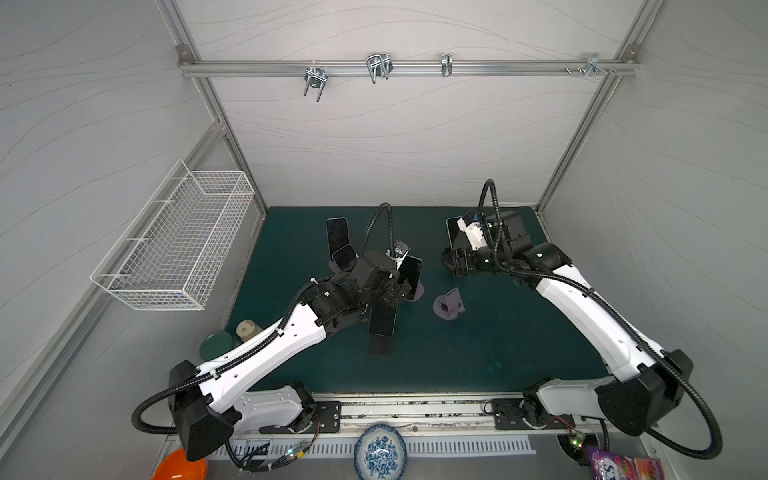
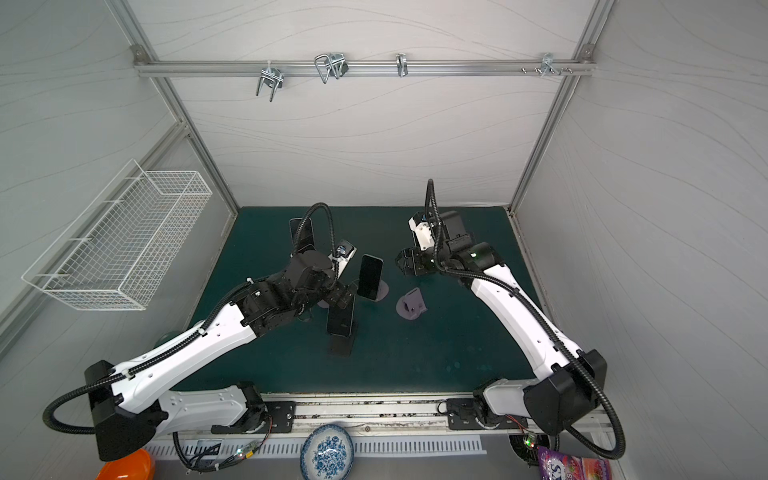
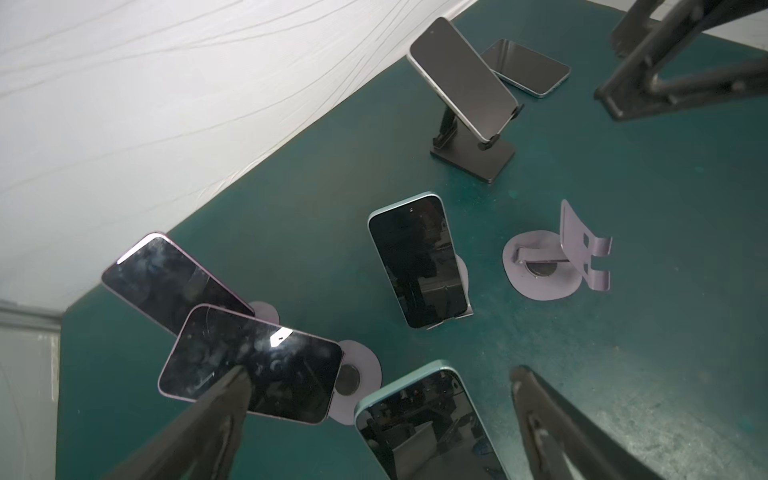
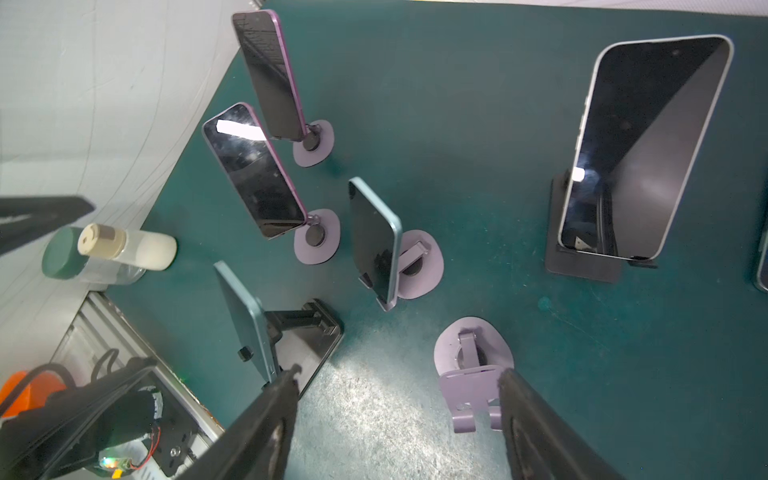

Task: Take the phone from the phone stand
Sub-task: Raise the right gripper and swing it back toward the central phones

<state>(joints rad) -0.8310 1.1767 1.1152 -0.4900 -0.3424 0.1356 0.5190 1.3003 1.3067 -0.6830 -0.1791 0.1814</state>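
Observation:
A teal phone [image 3: 419,428] leans on a black stand [image 1: 381,347] near the middle of the green mat [image 1: 498,353]. My left gripper [image 3: 380,372] is open, with one finger on either side of the phone's top and a gap on both sides. In both top views it hangs over that phone [image 2: 341,316]. My right gripper [image 4: 400,372] is open and empty above bare mat, next to an empty purple stand [image 4: 473,374]. A second teal phone [image 1: 410,272] sits on a purple stand just behind.
Two purple phones [image 4: 266,70] [image 4: 253,170] stand on purple stands at the back left. A white phone [image 4: 640,145] rests on a black stand at the back right, with another phone [image 3: 525,66] flat beside it. A bottle [image 1: 248,330] and green-lidded jar [image 1: 216,345] stand front left. A wire basket [image 1: 174,245] hangs on the left wall.

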